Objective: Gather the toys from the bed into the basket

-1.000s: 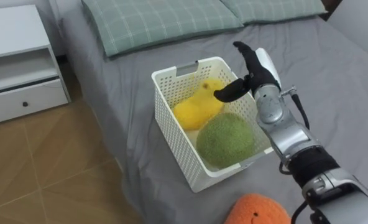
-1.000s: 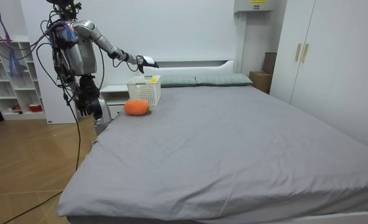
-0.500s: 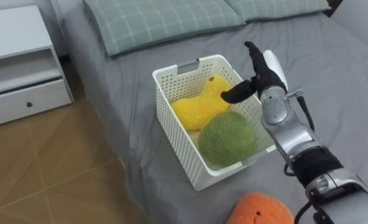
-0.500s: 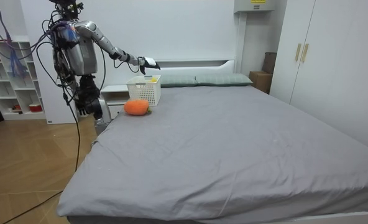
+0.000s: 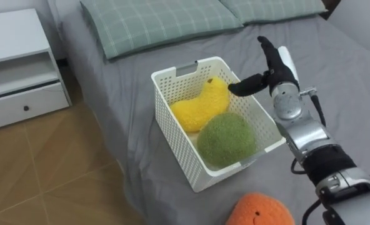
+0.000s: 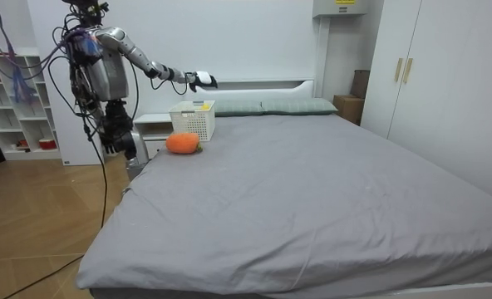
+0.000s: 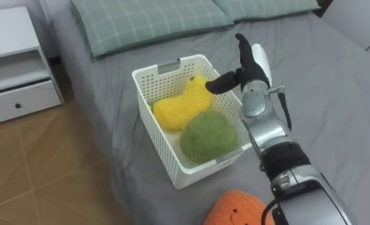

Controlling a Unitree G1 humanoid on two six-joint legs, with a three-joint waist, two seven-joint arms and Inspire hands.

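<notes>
With fingers spread and empty, the right hand (image 5: 276,74) is held above the basket (image 5: 172,72) where yellow (image 5: 200,106) and green toys (image 5: 227,139) are stowed, while an orange toy (image 5: 260,212), likely next, is seen on the bed (image 5: 335,69) just beside it.

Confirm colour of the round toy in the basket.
The round toy is green, beside a yellow toy in the white basket. Clearest in left eye view.

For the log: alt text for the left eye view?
Right robot hand, open, hovers above the right edge of a white basket on a grey bed. Inside: a yellow plush toy and a green plush ball; an orange plush toy lies outside it.
</notes>
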